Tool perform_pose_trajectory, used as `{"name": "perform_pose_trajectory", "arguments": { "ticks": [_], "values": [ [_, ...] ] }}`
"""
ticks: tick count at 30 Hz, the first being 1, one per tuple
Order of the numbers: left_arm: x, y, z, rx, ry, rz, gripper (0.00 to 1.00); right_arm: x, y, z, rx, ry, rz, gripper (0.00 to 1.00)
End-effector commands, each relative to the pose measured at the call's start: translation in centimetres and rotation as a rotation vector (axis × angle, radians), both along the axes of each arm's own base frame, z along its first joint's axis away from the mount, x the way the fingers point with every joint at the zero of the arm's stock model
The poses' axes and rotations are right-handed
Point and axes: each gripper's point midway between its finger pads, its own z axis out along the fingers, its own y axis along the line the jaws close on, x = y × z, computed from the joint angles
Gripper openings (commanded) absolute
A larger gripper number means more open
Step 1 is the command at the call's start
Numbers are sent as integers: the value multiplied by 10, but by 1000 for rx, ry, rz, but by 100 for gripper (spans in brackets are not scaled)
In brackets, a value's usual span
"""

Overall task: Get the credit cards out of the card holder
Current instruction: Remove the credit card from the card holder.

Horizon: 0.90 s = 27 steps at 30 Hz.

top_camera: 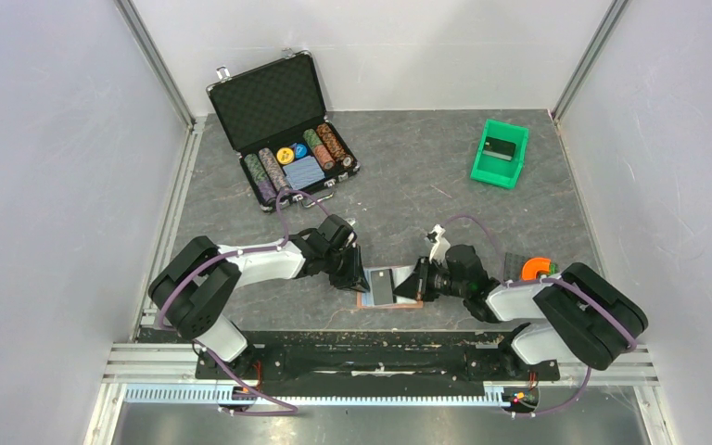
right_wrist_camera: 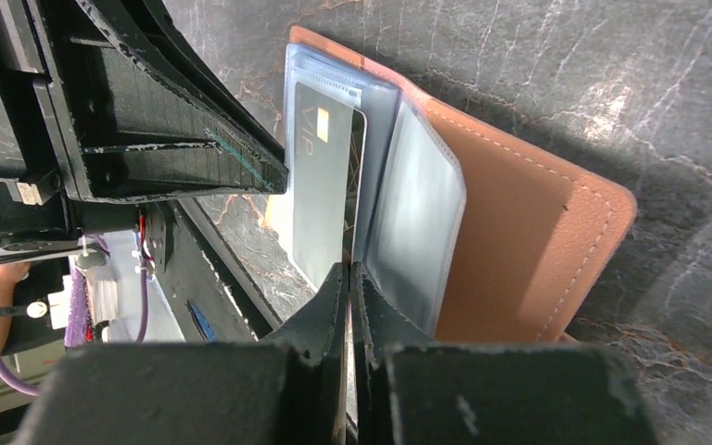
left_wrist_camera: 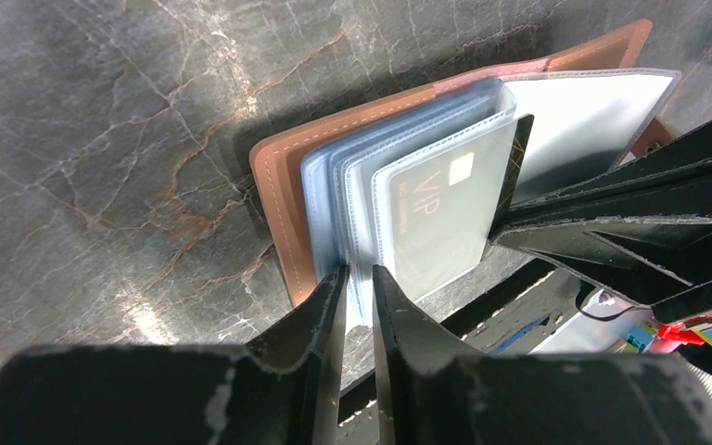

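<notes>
Left wrist view gives the reason for the whole arrangement: the holder lies open on the desk, close to the near edge between the two arms. The left hand has its jaws at a narrow gap, with the clear sleeves pinched between them at their lower edge. That grip looks meant as an anchor — it pins the light plastic pages, and the holder under them, so they cannot ride along when something is pulled the other way. The card, grey with VIP lettering and a small chip, sits in the front sleeve, its far edge showing dark past the plastic. The right hand comes in from the opposite side, fully closed, its tips meeting on that exposed edge as far as both wrist views show. So the two hands oppose each other across the holder — one to hold, one to draw. The card is mostly inside its sleeve, so I judge the extraction to be only at its start. Whether more cards lie in the back sleeves cannot be told.
</notes>
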Motion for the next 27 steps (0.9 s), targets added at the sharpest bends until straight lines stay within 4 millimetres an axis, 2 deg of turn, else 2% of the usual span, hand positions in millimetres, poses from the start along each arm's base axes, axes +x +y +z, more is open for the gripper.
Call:
{"name": "perform_pose_trajectory", "arguments": {
  "ticks": [1,6,13,18,27],
  "values": [
    [-4,23,-19,134,3,-2,25,10,2,16,48,-23,-37,0],
    [-5,23,-20,130,-5,-14,28,17,-17,14,0,-51,-108,0],
    [-2,23,-18,139,-19,-18,29,25,-30,23,-39,-116,-126,0],
    [2,18,-5,102,-42,-19,34,35,-39,31,-92,-166,-137,0],
    [5,1,24,6,-65,-41,46,27,-38,41,-75,-195,-60,0]
  ]
}}
